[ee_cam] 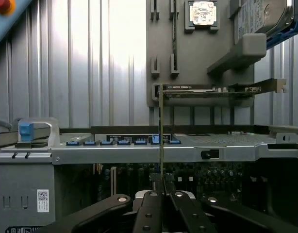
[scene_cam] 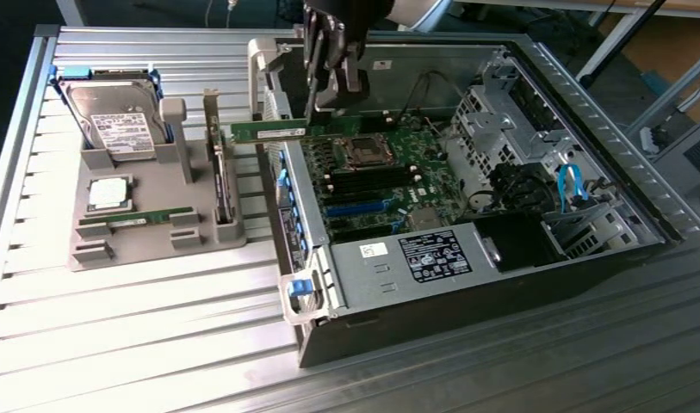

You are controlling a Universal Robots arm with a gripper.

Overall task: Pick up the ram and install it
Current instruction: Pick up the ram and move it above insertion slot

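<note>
Black gripper (ee_cam: 161, 188) pinches the ram (scene_cam: 275, 131), its jaws pressed against both faces of the stick. Held on edge and level, the ram hangs in the air over the open computer case (scene_cam: 442, 301), well above the motherboard (scene_cam: 373, 185). Toward the exterior view's left, a gray holder (scene_cam: 154, 185) carries a hard drive (scene_cam: 120, 120), a processor chip (scene_cam: 108, 194) and an upright card (scene_cam: 221, 185).

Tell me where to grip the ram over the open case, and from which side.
Pinch the ram by its two flat faces at the upper long edge, coming from above: it stands on edge, thin, and the lower edge probably must stay free. The gripper is shut on it so.
</note>
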